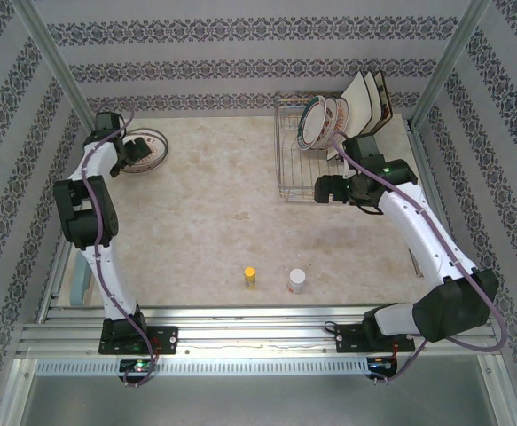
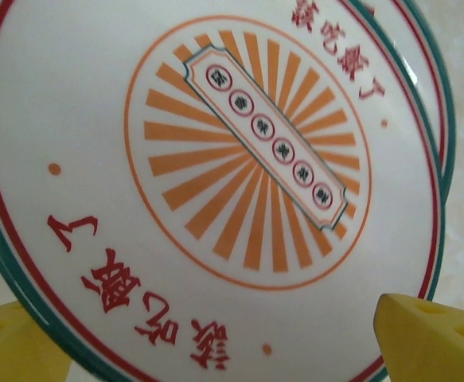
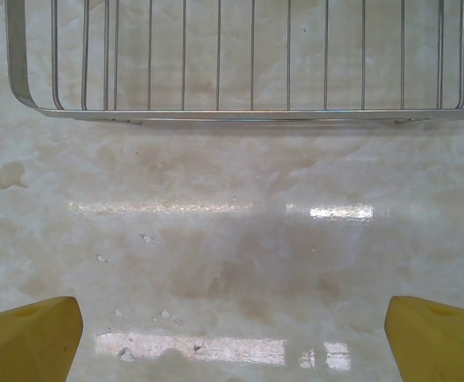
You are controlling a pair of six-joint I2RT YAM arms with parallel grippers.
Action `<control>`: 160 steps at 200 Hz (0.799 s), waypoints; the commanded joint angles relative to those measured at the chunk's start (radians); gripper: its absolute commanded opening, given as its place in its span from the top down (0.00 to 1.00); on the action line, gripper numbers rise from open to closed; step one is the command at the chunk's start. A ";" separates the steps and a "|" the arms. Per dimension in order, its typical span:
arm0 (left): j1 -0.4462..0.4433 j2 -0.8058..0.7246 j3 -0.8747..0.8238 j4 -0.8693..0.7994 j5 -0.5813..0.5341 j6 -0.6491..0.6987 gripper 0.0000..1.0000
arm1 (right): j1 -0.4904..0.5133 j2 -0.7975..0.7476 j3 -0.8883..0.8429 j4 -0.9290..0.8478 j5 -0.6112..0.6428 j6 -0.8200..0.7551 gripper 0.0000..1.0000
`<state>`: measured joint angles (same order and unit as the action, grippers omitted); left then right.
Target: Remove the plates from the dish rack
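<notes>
Gaping empty, left hand (image 2: 224, 344) faces a plate (image 2: 88, 95) lettered in red Chinese; right hand (image 3: 232, 342) gapes near the dish rack (image 3: 216, 114).

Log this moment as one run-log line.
left gripper: open over table plates | right gripper: open, empty, at dish rack near edge | racked round plates and square plates: not yet unloaded

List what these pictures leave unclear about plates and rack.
Top external: stack of round plates, count hidden under the left gripper.
Top external: square plates overlap; count too small to tell.
Right wrist: dish rack cut off by the top edge.
Left wrist: lower plate mostly covered by the top plate.
</notes>
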<state>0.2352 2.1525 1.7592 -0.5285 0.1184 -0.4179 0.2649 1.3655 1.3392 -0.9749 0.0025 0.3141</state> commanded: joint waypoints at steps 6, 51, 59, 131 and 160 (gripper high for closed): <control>-0.008 0.019 0.020 -0.046 -0.028 0.051 0.04 | -0.015 -0.016 -0.006 0.011 -0.021 -0.006 0.02; -0.010 0.027 0.015 -0.068 -0.047 0.081 0.02 | -0.020 -0.009 0.005 0.012 -0.030 -0.012 0.02; -0.010 0.026 0.019 -0.075 -0.050 0.087 0.02 | -0.022 -0.008 0.008 0.012 -0.032 -0.013 0.02; -0.093 -0.203 0.047 -0.266 -0.063 0.289 0.00 | -0.009 0.144 0.255 -0.027 0.027 -0.048 0.02; -0.161 -0.292 0.087 -0.475 -0.015 0.360 0.00 | -0.005 0.296 0.417 -0.019 0.099 -0.074 0.02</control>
<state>0.1284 1.9686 1.7958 -0.7811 0.0639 -0.1658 0.2577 1.5524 1.6432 -0.9932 0.0181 0.2798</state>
